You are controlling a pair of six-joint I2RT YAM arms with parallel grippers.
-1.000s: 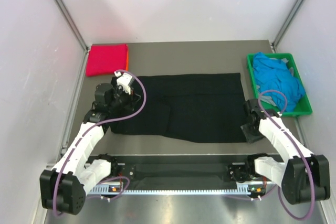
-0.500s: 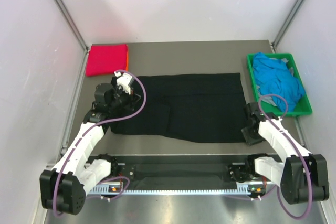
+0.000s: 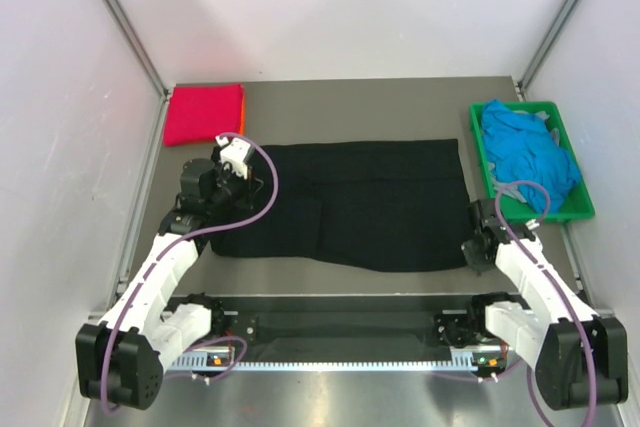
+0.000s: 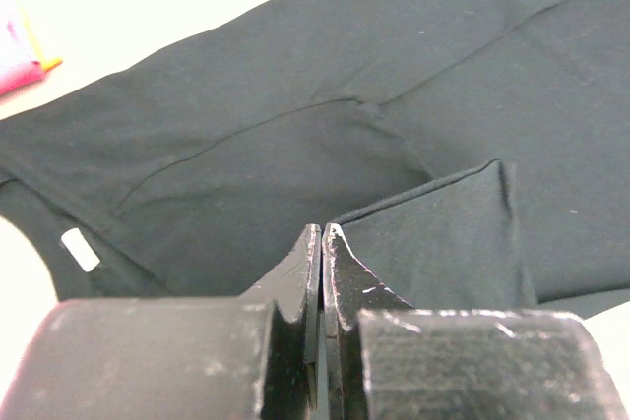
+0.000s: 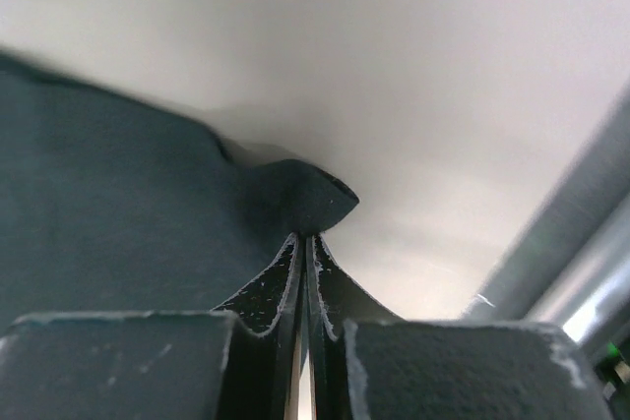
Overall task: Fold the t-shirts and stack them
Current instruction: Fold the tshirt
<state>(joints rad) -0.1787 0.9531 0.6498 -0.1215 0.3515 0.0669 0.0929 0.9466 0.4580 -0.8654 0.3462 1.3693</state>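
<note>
A large black t-shirt lies spread flat mid-table. My right gripper is at its near right corner; in the right wrist view the jaws are shut on a puckered tip of black cloth. My left gripper sits at the shirt's left edge. Its jaws are shut, and a folded sleeve has its hem running up into the tips. A white neck label shows. A folded magenta-red t-shirt lies on an orange one at the back left. Blue t-shirts fill the crate.
The green plastic crate stands at the right edge of the table, just beyond my right arm. Side walls and metal frame posts close in the table on both sides. A dark rail runs between the arm bases.
The right gripper has closed from open onto the black shirt's near right corner, and its wrist has settled slightly nearer. The left arm and the shirts have not moved.
</note>
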